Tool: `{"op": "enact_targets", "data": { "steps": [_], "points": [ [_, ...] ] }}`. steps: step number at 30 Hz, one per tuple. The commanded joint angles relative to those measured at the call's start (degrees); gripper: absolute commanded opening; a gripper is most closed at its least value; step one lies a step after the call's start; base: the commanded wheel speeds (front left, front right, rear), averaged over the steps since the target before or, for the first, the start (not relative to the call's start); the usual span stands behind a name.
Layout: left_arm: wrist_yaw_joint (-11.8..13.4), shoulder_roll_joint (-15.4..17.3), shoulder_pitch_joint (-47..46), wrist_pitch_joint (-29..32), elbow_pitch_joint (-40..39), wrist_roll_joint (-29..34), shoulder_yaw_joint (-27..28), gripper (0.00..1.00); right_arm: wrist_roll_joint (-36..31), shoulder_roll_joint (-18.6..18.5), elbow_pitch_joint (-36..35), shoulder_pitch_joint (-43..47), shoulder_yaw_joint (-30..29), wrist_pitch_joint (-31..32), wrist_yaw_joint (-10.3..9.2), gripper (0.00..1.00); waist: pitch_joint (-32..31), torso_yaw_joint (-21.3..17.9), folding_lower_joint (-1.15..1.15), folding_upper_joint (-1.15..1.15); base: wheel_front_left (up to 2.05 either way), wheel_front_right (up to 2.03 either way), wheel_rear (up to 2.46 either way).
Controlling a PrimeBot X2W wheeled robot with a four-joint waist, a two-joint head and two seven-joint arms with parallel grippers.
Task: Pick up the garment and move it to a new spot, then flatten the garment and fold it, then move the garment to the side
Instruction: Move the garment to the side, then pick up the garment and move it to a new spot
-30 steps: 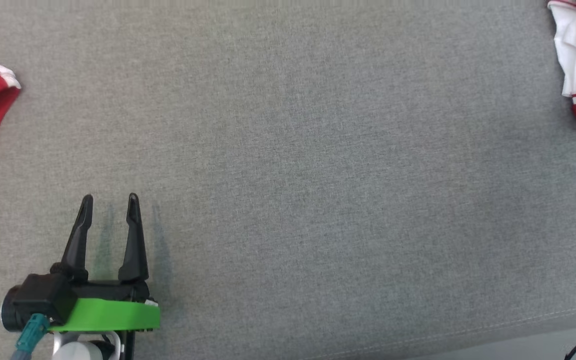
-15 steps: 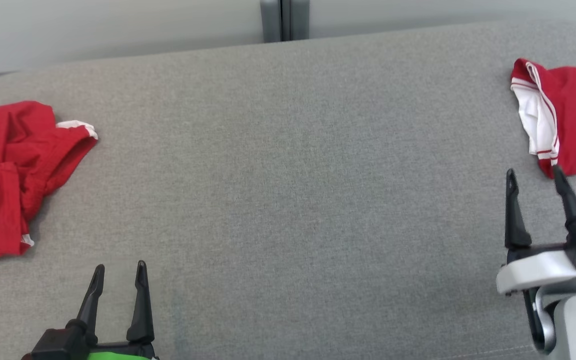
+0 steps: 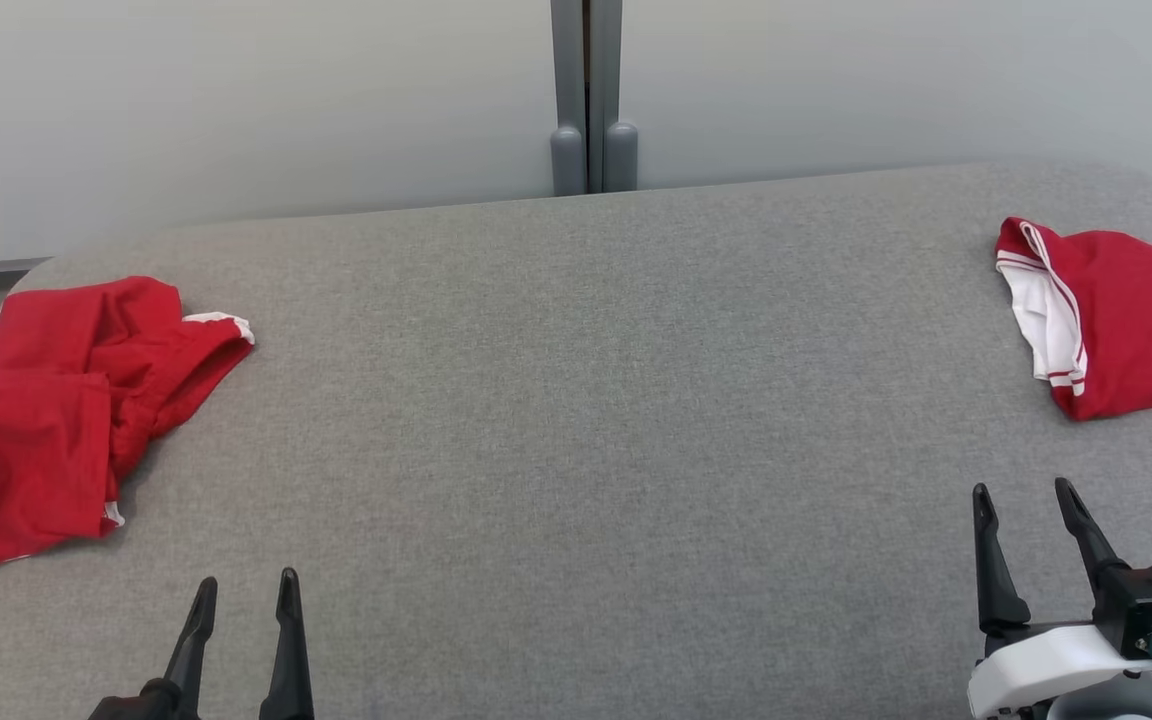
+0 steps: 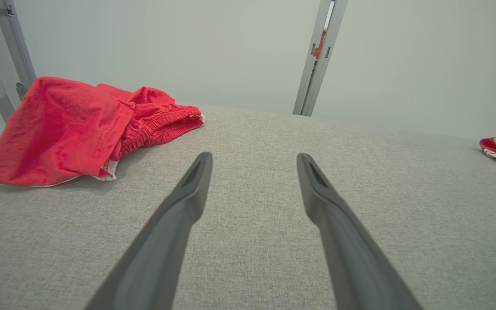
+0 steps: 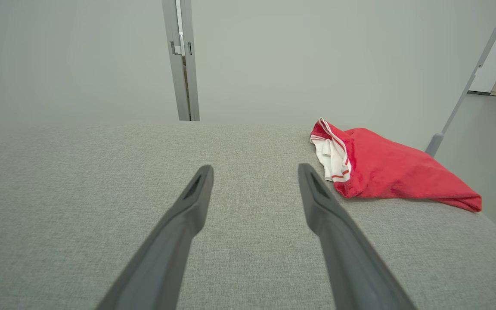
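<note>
A crumpled red garment point(image 3: 56, 410) with white trim lies at the left edge of the grey padded table point(image 3: 576, 420); the left wrist view has it point(image 4: 71, 129) ahead and to the left. A second red garment point(image 3: 1126, 320) with a white striped lining lies at the far right, seen also in the right wrist view point(image 5: 385, 170). My left gripper point(image 3: 246, 585) stands open at the bottom left, empty, a short way in front of the left garment. At the bottom right my right gripper point(image 3: 1024, 490) is open and empty, short of the right garment.
A pale wall with a grey upright post point(image 3: 588, 100) runs behind the table. The table's rounded back corners sit near each garment. Floor shows past the right edge in the right wrist view point(image 5: 489, 142).
The head camera has tilted up, bringing the table's back edge, the wall and more of both garments into view. The right gripper has come into the picture at the lower right.
</note>
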Motion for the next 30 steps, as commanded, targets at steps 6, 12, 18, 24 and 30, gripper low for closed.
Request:
{"op": "enact_targets", "data": {
  "steps": [6, 12, 18, 24, 30],
  "points": [
    [-0.18, 0.04, 0.19, 0.02, 0.25, -0.46, -0.1, 1.0, 0.73, 0.01, 0.53, 0.58, 1.11, -0.14, -0.09, 1.0, 0.0, -0.35, 0.0, 0.0, 0.0, 0.0, 0.0],
    [-0.18, 0.04, -0.06, 0.02, 0.59, -0.18, -0.12, 1.0, 0.88, 0.01, 0.57, 0.43, 1.0, -0.14, -0.09, 1.0, 0.26, 0.11, 0.0, 0.0, 0.0, 0.0, 0.0],
    [-0.18, 0.07, -1.17, 0.02, 0.94, -0.17, -0.66, 1.0, 1.17, 0.02, 0.4, 1.41, 0.82, -0.14, -0.09, 1.0, 0.35, 3.42, 0.0, 0.0, 0.0, 0.0, 0.0],
    [-0.16, 0.1, -0.17, 0.02, 1.52, -1.04, -0.55, 1.0, 1.76, 0.0, 0.65, 1.78, 2.25, -0.15, -0.09, 1.0, 0.1, 12.8, 0.0, 0.0, 0.0, 0.0, 0.0],
    [-0.03, 0.08, 1.65, 0.02, 1.87, -1.3, 0.17, 1.0, 2.34, -0.01, 1.28, 1.08, 3.51, -0.15, -0.09, 1.0, -0.14, 21.96, 0.0, 0.0, 0.0, 0.0, 0.0]
  ]
}}
